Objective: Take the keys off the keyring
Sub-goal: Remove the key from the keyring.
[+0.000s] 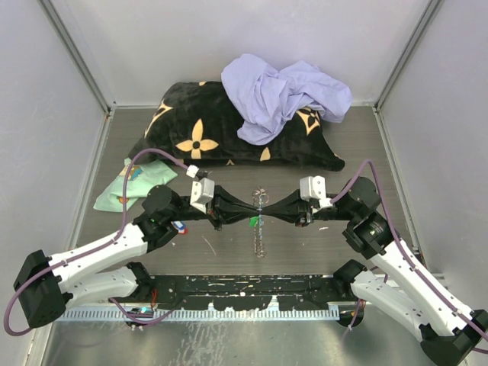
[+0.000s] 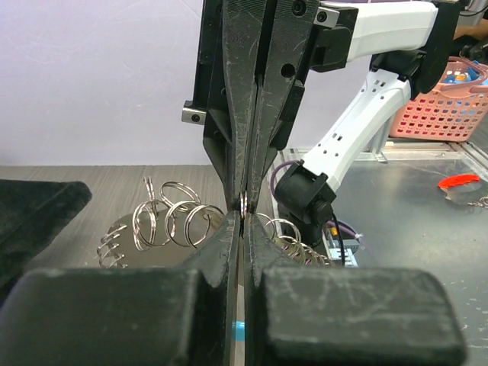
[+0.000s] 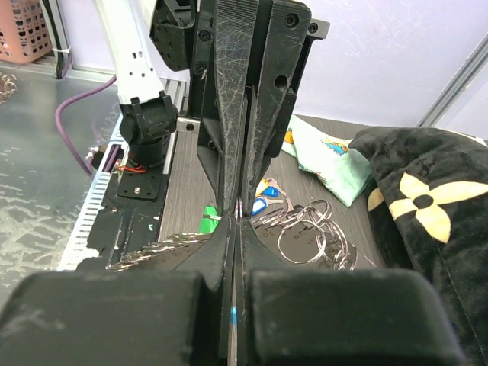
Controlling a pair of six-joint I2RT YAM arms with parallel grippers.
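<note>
left gripper (image 1: 254, 207) and right gripper (image 1: 268, 207) clench the keyring (image 1: 260, 242) from opposite sides, likely bracing it to free keys (image 3: 259, 207).

Bright even light, soft shadows, sheen on metal bench (image 3: 30, 168), left claw (image 2: 242, 215) blurred near lens

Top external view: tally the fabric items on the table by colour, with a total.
Black pillow: 1
Lavender cloth: 1
Mint-green cloth: 1
Total: 3
</note>
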